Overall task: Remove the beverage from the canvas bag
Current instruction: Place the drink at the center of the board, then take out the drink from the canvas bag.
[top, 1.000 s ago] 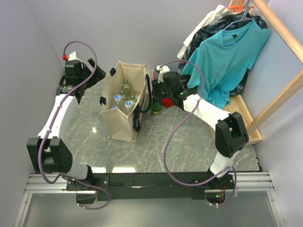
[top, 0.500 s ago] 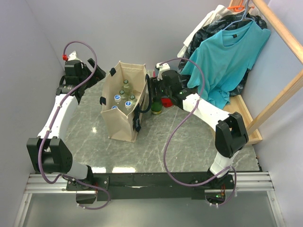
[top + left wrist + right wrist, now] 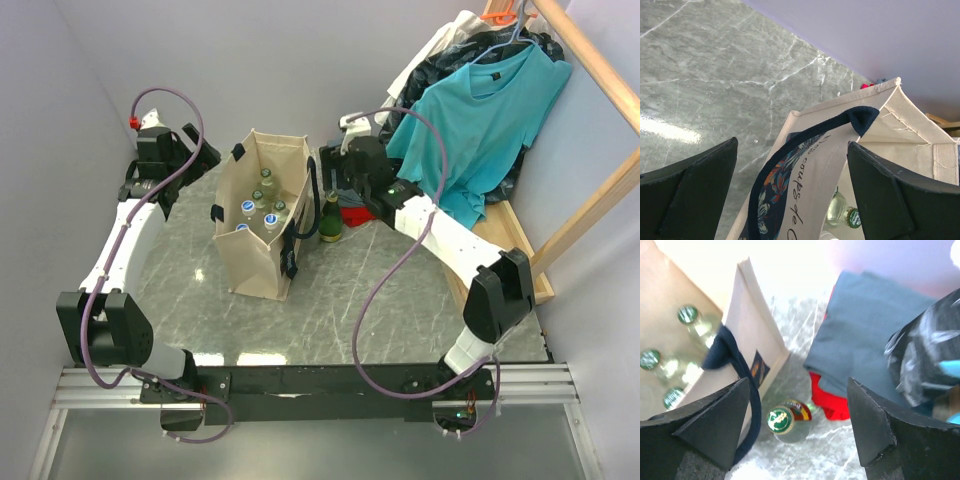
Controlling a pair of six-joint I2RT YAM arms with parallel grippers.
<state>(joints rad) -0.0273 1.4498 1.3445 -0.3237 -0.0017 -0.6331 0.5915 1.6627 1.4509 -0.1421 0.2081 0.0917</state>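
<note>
1. A grey marble desk in a pale-walled corner, a teal T-shirt hanging behind; the canvas bag stands upright mid-desk.
2. The green beverage bottle stands upright on the desk just right of the bag, outside it; other bottles sit inside.
3. The right end effector hangs directly above the bottle, fingers wide apart, gripping nothing; the left end effector, also apart, hovers at the bag's left rim.
4. Likely best next: rise straight up, fingers wide, clear of the cap and the dark handle.
</note>
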